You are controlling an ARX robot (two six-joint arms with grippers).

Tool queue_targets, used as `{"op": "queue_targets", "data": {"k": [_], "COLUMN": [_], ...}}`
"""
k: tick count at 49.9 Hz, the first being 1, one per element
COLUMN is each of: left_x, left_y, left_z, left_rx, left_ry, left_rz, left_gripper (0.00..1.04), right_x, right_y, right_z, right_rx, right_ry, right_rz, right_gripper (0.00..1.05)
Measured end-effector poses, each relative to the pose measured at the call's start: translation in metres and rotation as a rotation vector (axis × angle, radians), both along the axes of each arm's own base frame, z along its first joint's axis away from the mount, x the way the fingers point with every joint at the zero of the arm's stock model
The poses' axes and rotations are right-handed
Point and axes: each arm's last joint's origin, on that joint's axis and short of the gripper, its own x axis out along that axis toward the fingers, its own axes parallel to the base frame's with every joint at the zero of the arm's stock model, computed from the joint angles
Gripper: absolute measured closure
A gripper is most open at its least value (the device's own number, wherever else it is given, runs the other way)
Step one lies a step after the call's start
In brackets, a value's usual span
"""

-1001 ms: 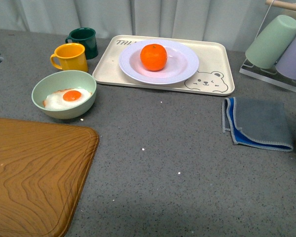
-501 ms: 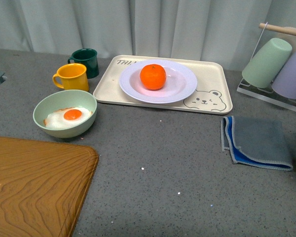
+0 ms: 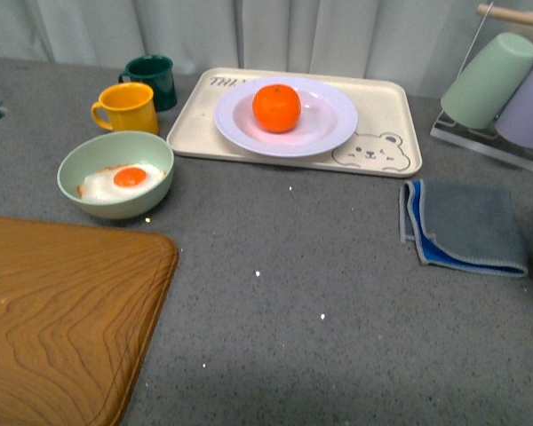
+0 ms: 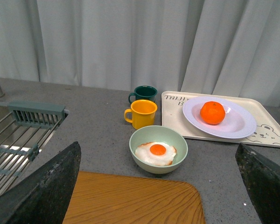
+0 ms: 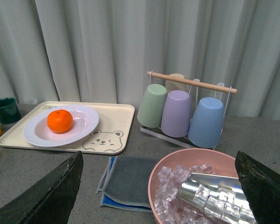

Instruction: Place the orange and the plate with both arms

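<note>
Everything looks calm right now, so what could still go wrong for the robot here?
The orange sits loose in the plate, so it might roll if the plate is lifted or tipped. The plate rests on the bear tray, which could slide along with it. The yellow mug and green bowl stand near the tray; the left gripper could bump them reaching in.

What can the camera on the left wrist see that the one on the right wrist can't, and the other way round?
Only the left wrist view shows the green bowl with a fried egg, the wooden board and a metal rack. Only the right wrist view shows the cup rack, the pink bowl of ice and the folded cloth. Both show the orange on the plate, on the bear tray.
</note>
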Motion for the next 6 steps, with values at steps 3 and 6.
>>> {"op": "queue_targets", "data": {"k": [3, 6], "left_x": [0.0000, 0.0000], "left_y": [0.0000, 0.0000], "left_z": [0.0000, 0.0000], "left_rx": [0.000, 0.000], "left_ry": [0.000, 0.000], "left_rz": [0.000, 0.000], "left_gripper": [0.07, 0.07], "right_x": [0.0000, 0.0000], "right_y": [0.0000, 0.0000], "right_z": [0.0000, 0.0000], "right_rx": [0.000, 0.000], "right_ry": [0.000, 0.000], "right_rz": [0.000, 0.000], "right_gripper": [0.09, 0.09]}}
